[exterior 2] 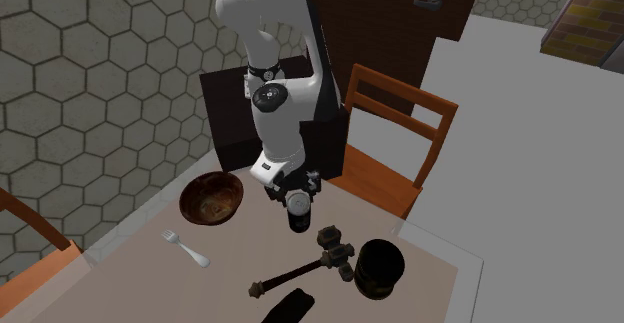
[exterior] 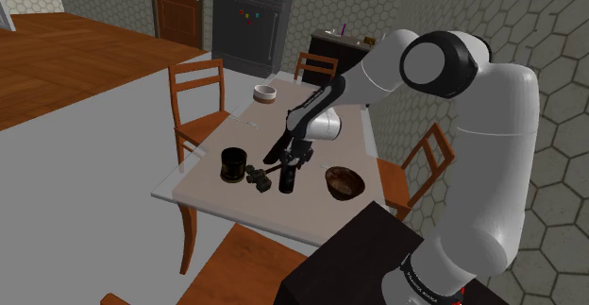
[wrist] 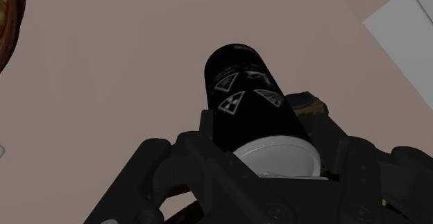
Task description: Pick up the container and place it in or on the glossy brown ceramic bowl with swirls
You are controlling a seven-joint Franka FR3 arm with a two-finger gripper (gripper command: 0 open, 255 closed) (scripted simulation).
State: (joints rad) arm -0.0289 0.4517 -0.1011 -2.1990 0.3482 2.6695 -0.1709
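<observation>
**Grasp at the start of the lift.** The pale, matt, flat table top [exterior: 203, 186] carries every object. The white Franka arm [exterior: 491, 152] reaches down over it. Its black gripper [exterior: 288, 165] pinches the task's thing by its upper part.

This is a smooth black cylindrical container [wrist: 243, 91] with pale triangular hazard marks and a light top. It is upright, at or just above the table; we cannot tell which. It lies between a glossy brown round bowl with swirls [exterior 2: 212, 197] and a squat black cylindrical cup [exterior 2: 380, 268].

We judge the lift to be the step in hand. It should rise straight up, keeping the cylinder vertical. It should then travel sideways above the bowl's rim and descend into the hollow before release. The curved, slick wall may slip in the grip, and a tall cylinder may topple on the rounded bowl floor, so the release should come low.

A dark, knobbed, long-handled tool [exterior 2: 305, 266] lies just beside the container. A small white fork [exterior 2: 186, 248] lies near the bowl.
</observation>
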